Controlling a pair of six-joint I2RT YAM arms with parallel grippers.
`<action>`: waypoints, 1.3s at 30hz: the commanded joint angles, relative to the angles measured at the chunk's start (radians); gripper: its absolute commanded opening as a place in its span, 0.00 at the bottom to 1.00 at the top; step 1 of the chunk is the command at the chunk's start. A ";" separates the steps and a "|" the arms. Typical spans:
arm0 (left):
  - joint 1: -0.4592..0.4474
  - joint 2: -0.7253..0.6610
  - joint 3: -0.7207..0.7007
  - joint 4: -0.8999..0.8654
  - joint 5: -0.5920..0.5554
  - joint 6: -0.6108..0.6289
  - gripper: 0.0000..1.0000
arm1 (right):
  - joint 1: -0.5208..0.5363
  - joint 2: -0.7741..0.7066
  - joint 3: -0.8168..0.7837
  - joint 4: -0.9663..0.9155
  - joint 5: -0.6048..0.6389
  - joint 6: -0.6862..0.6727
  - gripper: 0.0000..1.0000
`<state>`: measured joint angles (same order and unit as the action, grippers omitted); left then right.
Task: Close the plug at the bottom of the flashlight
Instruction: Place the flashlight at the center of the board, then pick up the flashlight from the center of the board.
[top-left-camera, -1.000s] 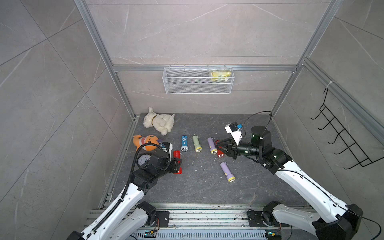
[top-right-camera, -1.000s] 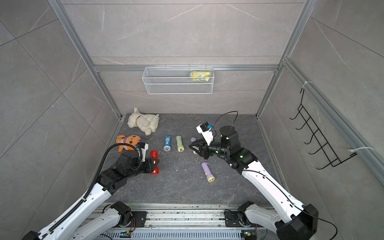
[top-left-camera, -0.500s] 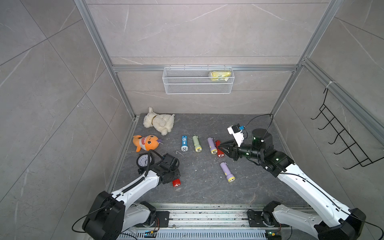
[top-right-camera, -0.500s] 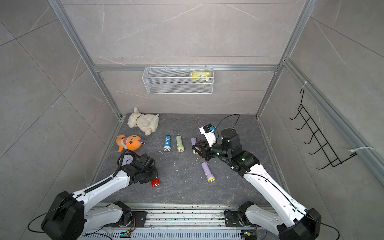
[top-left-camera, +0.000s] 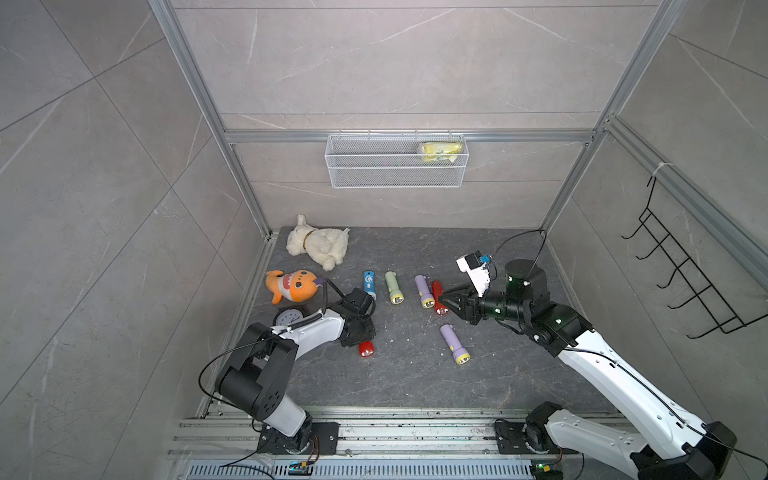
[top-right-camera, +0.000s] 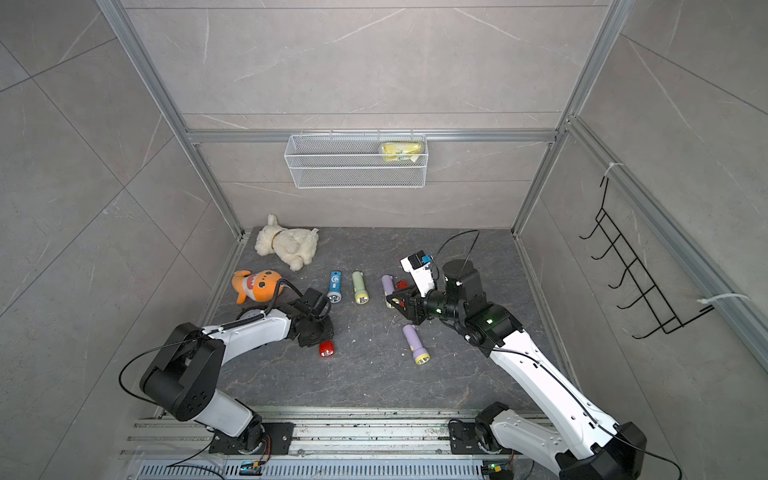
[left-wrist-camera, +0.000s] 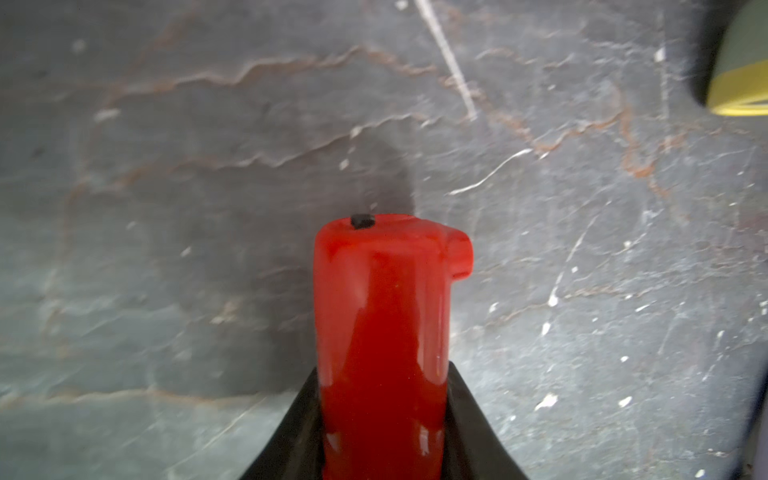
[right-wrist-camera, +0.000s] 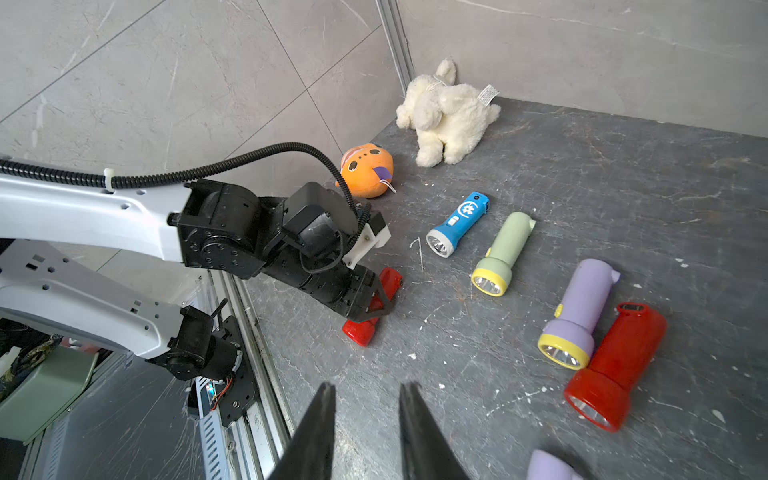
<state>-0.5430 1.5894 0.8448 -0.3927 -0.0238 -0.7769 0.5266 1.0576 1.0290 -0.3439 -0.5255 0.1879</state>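
Near the orange plush fish (top-left-camera: 293, 286), left tool (right-wrist-camera: 380, 297) flanks the small red plastic flashlight (left-wrist-camera: 382, 299), grip unclear; right tool (right-wrist-camera: 366, 388), slightly spread, empty, draws back slowly to the right.

On the tabletop (top-left-camera: 415, 386): plush dog (top-left-camera: 318, 247) at back left, plush fish (top-left-camera: 293, 286) just before it; row of four flashlights (top-left-camera: 392, 286) across the middle; fifth flashlight (top-left-camera: 454, 344) before the row, right; sixth flashlight (top-left-camera: 366, 348) front left, between the left hand's jaws.

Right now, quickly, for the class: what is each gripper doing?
Left gripper: jaws flank the red flashlight; grip cannot be told.
Right gripper: open, empty.
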 joint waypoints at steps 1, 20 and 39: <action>0.002 0.022 0.020 -0.011 0.000 0.036 0.57 | -0.002 -0.016 -0.007 -0.031 0.021 -0.002 0.30; -0.404 -0.315 0.254 -0.168 -0.489 0.092 1.00 | -0.002 -0.003 0.017 -0.076 0.184 -0.035 0.29; -0.473 0.371 0.540 0.142 0.019 -0.284 0.92 | -0.002 -0.268 0.043 -0.316 0.834 0.007 0.25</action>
<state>-0.9966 1.9423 1.3331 -0.2512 -0.0757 -0.9695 0.5266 0.8009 1.0985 -0.6067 0.2543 0.1734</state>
